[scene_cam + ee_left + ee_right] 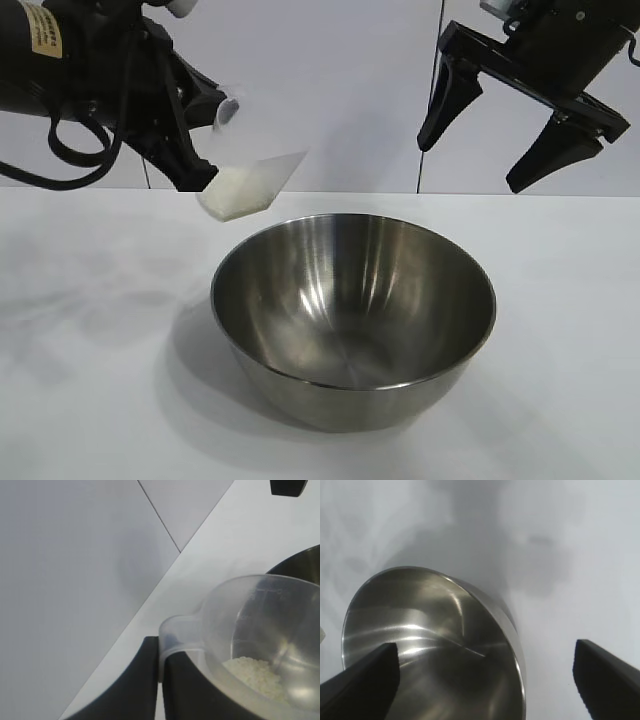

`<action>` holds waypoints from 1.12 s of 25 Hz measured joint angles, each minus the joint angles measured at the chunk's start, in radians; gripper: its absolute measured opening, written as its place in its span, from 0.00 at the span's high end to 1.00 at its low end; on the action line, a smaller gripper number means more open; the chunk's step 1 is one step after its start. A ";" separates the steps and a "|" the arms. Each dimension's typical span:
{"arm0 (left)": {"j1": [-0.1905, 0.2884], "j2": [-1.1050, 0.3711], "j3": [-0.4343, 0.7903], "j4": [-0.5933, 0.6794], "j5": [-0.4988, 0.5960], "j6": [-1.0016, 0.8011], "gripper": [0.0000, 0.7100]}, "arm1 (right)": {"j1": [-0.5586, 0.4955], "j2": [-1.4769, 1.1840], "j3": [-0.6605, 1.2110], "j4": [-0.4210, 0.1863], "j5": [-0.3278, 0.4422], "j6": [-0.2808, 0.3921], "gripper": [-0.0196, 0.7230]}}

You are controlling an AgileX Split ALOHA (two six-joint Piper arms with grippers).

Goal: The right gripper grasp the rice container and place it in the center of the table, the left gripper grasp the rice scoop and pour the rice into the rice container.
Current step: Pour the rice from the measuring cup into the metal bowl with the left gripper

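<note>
The steel rice container (353,315) stands on the white table (90,330) near its middle; its inside looks bare. My left gripper (200,140) is shut on the handle of the clear rice scoop (250,185) and holds it tilted in the air just beyond the bowl's far left rim. White rice (232,192) lies in the scoop's low side. In the left wrist view my fingers (190,690) pinch the scoop's handle (177,635), with rice (255,675) inside and the bowl's rim (300,562) beyond. My right gripper (478,162) hangs open and empty above the bowl's far right. The bowl (430,650) shows below it.
A pale wall with vertical seams (440,90) stands behind the table. The left arm's black cable (70,160) loops down at the far left.
</note>
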State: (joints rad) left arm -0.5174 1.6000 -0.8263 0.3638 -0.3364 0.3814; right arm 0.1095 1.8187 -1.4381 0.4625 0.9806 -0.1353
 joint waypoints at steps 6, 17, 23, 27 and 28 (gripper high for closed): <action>-0.032 0.000 -0.061 0.000 0.089 0.065 0.99 | 0.000 0.000 0.000 0.000 0.000 0.000 0.10; -0.058 0.007 -0.071 0.033 0.124 0.131 0.99 | 0.000 0.000 0.000 0.000 0.000 0.000 0.10; -0.067 0.008 -0.086 0.099 0.133 0.134 0.99 | 0.000 0.000 0.000 0.000 0.000 0.000 0.10; -0.097 0.026 -0.142 0.143 0.171 0.136 0.99 | 0.000 0.000 0.000 0.000 0.000 0.000 0.10; -0.102 0.036 -0.157 0.148 0.183 0.136 0.99 | 0.000 0.000 0.000 0.000 0.000 0.000 0.10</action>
State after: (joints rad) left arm -0.6192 1.6362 -0.9834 0.5116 -0.1533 0.5173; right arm 0.1095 1.8187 -1.4381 0.4625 0.9806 -0.1353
